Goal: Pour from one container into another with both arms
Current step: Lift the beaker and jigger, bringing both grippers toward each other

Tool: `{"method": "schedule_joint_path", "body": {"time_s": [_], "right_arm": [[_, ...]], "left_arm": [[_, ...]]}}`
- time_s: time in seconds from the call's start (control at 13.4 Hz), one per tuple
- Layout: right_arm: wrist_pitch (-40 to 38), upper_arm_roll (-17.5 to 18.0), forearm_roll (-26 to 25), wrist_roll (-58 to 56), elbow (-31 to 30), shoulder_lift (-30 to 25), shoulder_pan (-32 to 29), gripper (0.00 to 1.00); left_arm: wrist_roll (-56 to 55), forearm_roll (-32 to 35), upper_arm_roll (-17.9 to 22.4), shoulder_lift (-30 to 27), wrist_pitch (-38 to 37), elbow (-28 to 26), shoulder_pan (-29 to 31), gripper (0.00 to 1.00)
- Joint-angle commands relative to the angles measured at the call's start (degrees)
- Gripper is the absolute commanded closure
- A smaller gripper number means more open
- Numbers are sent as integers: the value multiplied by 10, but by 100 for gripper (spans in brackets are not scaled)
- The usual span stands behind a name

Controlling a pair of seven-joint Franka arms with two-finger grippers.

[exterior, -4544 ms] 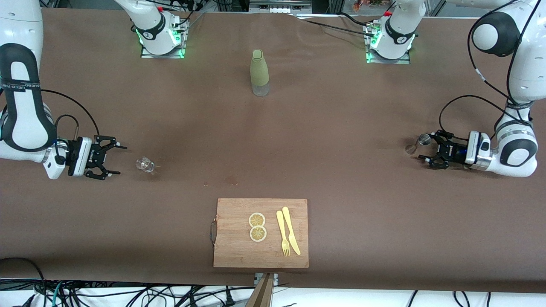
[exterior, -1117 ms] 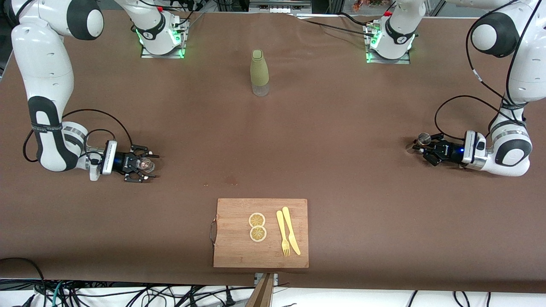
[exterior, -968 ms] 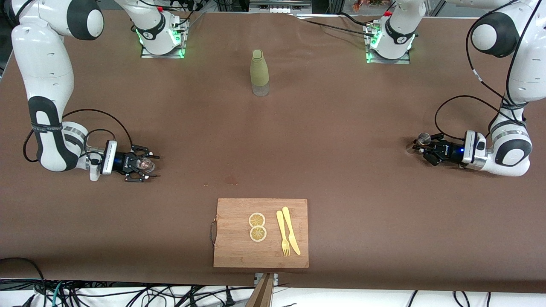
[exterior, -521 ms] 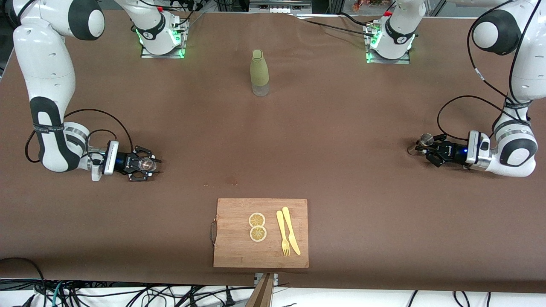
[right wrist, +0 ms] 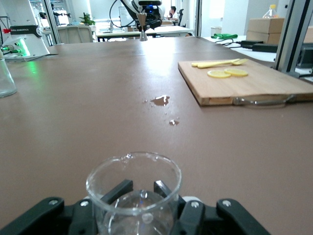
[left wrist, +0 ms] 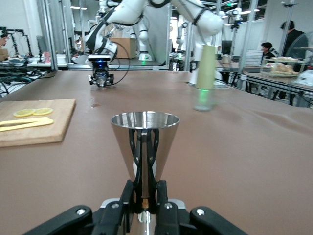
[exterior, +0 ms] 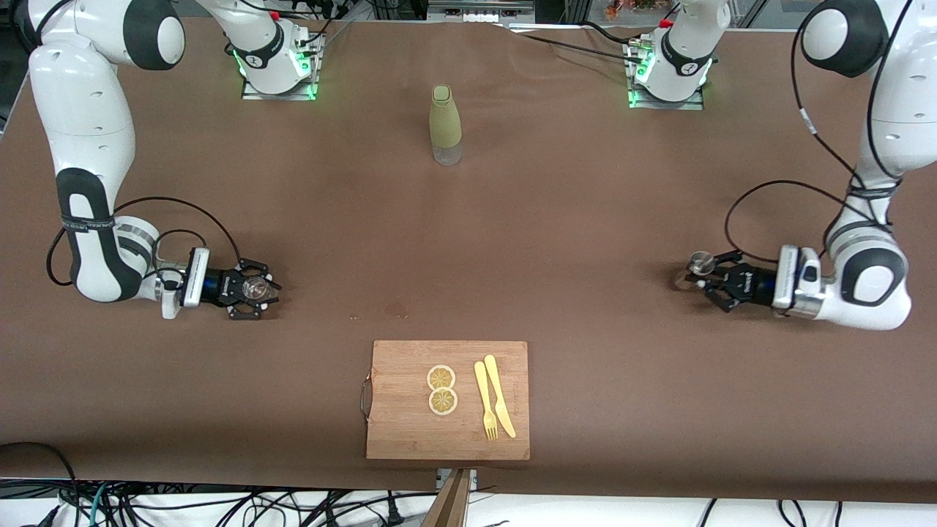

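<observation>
A: Please begin at the right arm's end of the desk (exterior: 556,241). What does the right tool (exterior: 258,290) hold?

B: It is clenched around a small clear glass beaker (exterior: 254,288), low at the body, close over the desk. In the right wrist view the beaker (right wrist: 134,193) stands upright between the fingers (right wrist: 116,190), with a pour lip on the rim. I judge it light but fragile and slippery, so a hold low on the wall is better than at the thin rim, and the squeeze should be gentle.

A: And in the middle?

B: A green bottle (exterior: 445,124) stands nearer the bases. A wooden cutting board (exterior: 410,432) lies nearer the front camera, with two lemon slices (exterior: 441,389), a yellow fork (exterior: 484,402) and a yellow knife (exterior: 499,396). Some small wet spots (right wrist: 161,100) are on the desk near the board.

A: And the left arm's end?

B: The left tool (exterior: 708,278) grasps a metal jigger (exterior: 699,265) at its narrow waist. The left wrist view shows the cone (left wrist: 145,142) upright and the fingers (left wrist: 142,164) tight at the neck. It is stiff and surely not fragile, but I think the polished steel can slip or turn when tilted, so the waist is the safe place
</observation>
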Motion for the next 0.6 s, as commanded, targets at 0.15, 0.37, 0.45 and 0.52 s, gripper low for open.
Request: {"method": "schedule_joint_path", "body": {"time_s": [0.15,0.37,0.45,0.52], "right_arm": [[-6,22,9,41,38,7,15,73],[-1,27,9,76,57,7,43,73],[1,35,9,96,64,5,51,73],[7,43,9,111,66,0,61,73]], "left_arm": [[-57,-109,10,-9,74,-11,-147,100],[-67,-217,59,-3,113,-7,-261,100],[-66,-247,81,5,134,2,-306,100],[-78,-275,99,6,163,5,-344,100]]}}
